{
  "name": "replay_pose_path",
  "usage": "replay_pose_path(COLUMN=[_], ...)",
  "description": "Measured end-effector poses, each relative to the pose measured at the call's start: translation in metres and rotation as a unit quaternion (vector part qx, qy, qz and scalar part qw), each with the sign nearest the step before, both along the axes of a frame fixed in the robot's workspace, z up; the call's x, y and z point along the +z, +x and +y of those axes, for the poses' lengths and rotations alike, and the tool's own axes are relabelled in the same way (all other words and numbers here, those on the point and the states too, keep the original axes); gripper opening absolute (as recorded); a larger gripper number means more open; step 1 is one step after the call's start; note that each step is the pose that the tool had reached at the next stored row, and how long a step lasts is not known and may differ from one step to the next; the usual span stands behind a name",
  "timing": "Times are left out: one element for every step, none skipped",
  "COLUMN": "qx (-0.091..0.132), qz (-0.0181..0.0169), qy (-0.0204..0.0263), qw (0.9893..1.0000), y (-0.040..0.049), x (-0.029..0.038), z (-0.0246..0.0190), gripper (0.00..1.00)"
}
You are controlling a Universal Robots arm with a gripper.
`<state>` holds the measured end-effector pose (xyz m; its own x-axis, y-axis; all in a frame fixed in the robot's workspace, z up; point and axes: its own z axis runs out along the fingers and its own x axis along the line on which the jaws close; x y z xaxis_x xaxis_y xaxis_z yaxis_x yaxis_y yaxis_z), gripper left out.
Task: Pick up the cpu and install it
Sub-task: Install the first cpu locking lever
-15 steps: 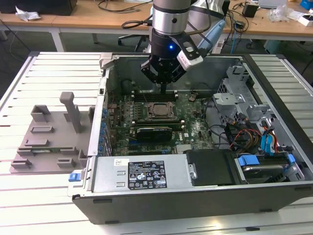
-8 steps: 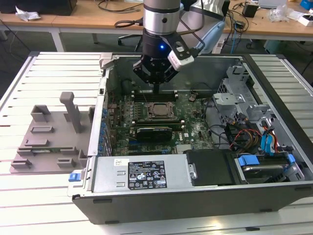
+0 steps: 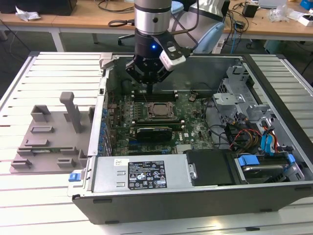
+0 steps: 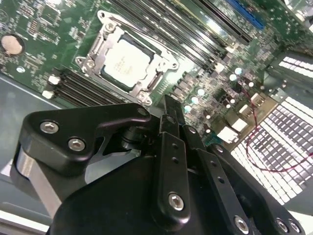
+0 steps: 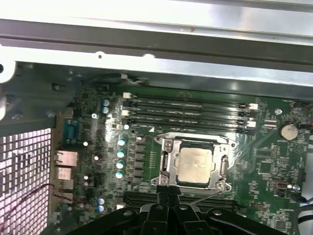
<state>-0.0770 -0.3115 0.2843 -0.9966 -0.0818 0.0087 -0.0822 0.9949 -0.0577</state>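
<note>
The cpu (image 5: 195, 164) is a silvery square chip lying flat inside the metal socket frame (image 5: 166, 162) on the green motherboard (image 5: 274, 161). It also shows in the second wrist view, cpu (image 4: 126, 62), and in the exterior view, cpu (image 3: 157, 109). My gripper (image 3: 149, 88) hangs above the board just behind the socket in the exterior view. In both wrist views its black fingers (image 5: 165, 195) are pressed together with nothing between them, a short way off the socket's edge, gripper (image 4: 172, 105). The chip is not touched.
The open computer case (image 3: 204, 197) walls the board in on all sides. Memory slots (image 5: 188, 110) run beside the socket, and a black card (image 3: 154, 132) lies in front of it. Cables (image 3: 244, 132) and drive bays (image 3: 264, 164) sit at the exterior view's right. A grey fixture tray (image 3: 49, 137) lies at its left.
</note>
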Motion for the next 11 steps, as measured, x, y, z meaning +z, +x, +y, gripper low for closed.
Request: replay_pose_path(qx=[0.0,0.0,0.0,0.0,0.0,0.0,0.0,0.0,0.0,0.0,0.0], qz=[0.0,0.0,0.0,0.0,0.0,0.0,0.0,-0.0001,0.0,0.0,0.0], qy=[0.0,0.0,0.0,0.0,0.0,0.0,0.0,0.0001,0.0,0.0,0.0], qw=[1.0,1.0,1.0,1.0,1.0,1.0,1.0,1.0,1.0,1.0,1.0], y=[-0.0021,-0.0036,-0.0049,-0.0061,-0.0074,-0.0086,-0.01,-0.011,-0.0126,-0.0147,-0.0154], x=[0.0,0.0,0.0,0.0,0.0,0.0,0.0,0.0,0.0,0.0,0.0], z=[0.0,0.0,0.0,0.0,0.0,0.0,0.0,0.0,0.0,0.0,0.0], gripper=[0.11,0.11,0.11,0.11,0.11,0.11,0.11,0.11,0.11,0.11,0.11])
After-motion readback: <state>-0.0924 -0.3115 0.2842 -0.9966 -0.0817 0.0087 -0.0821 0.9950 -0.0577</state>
